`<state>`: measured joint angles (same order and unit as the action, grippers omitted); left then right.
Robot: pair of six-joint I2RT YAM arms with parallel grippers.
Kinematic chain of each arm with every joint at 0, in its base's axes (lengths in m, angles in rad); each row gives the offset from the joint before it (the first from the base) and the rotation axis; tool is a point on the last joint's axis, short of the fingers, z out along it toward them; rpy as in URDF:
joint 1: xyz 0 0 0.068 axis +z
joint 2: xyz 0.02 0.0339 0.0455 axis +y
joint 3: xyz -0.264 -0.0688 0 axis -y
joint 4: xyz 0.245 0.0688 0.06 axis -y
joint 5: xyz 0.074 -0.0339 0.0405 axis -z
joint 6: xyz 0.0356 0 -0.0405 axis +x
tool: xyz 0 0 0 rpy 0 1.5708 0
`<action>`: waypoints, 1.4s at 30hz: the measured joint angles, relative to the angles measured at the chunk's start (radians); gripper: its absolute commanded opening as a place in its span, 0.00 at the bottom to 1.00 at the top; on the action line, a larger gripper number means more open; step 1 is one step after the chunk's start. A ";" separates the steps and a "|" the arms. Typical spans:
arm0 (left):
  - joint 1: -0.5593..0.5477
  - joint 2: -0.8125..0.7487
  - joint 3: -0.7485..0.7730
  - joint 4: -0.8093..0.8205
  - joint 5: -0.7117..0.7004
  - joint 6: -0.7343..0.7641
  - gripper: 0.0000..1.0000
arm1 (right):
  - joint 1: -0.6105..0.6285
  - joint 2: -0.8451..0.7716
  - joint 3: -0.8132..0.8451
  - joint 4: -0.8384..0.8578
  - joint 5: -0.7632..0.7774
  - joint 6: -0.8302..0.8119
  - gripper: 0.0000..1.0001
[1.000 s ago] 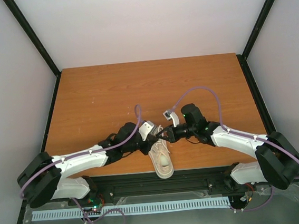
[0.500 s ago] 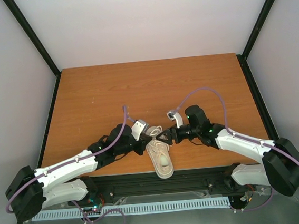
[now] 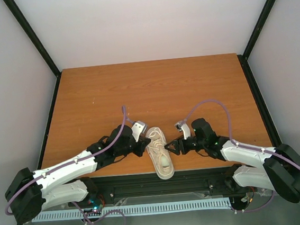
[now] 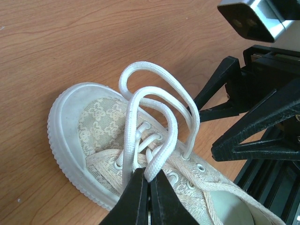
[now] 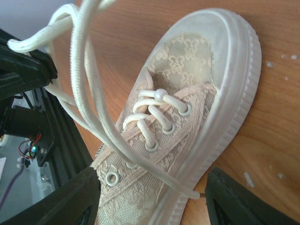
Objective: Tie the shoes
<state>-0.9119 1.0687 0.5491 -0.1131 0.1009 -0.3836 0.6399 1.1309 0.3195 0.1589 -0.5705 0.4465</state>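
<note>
The sneaker lay at the near edge of the wooden table, between the two arms, with its toe pointing away from their bases. The left gripper was pressed closed on a loop of the white laces, above the eyelets. The right gripper stood wide open over the shoe's side and held nothing.

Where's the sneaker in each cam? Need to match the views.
Top external: sneaker at bottom centre, between the left hand and right hand, toe pointing away from the bases.
Left wrist: sneaker in the lower centre, toe to the left, laces looping up.
Right wrist: sneaker fills the centre and right, toe at upper right.
Shared landmark: the pale rubber toe cap.
</note>
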 measured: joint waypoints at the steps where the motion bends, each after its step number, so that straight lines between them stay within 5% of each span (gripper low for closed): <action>1: 0.000 0.000 0.000 -0.001 0.000 -0.002 0.01 | 0.000 0.003 -0.002 0.012 0.001 -0.006 0.58; 18: 0.000 0.036 0.035 -0.015 0.006 -0.010 0.01 | 0.002 0.082 0.003 0.074 -0.049 -0.090 0.33; 23: 0.000 0.056 0.047 -0.014 0.023 -0.010 0.01 | 0.003 0.111 0.011 0.085 -0.063 -0.097 0.04; 42: 0.000 0.247 0.233 0.137 0.137 -0.137 0.01 | 0.005 0.037 0.021 0.014 0.109 -0.042 0.03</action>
<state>-0.9119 1.3155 0.7826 0.0235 0.2382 -0.5209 0.6449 1.1679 0.3408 0.1726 -0.4610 0.4049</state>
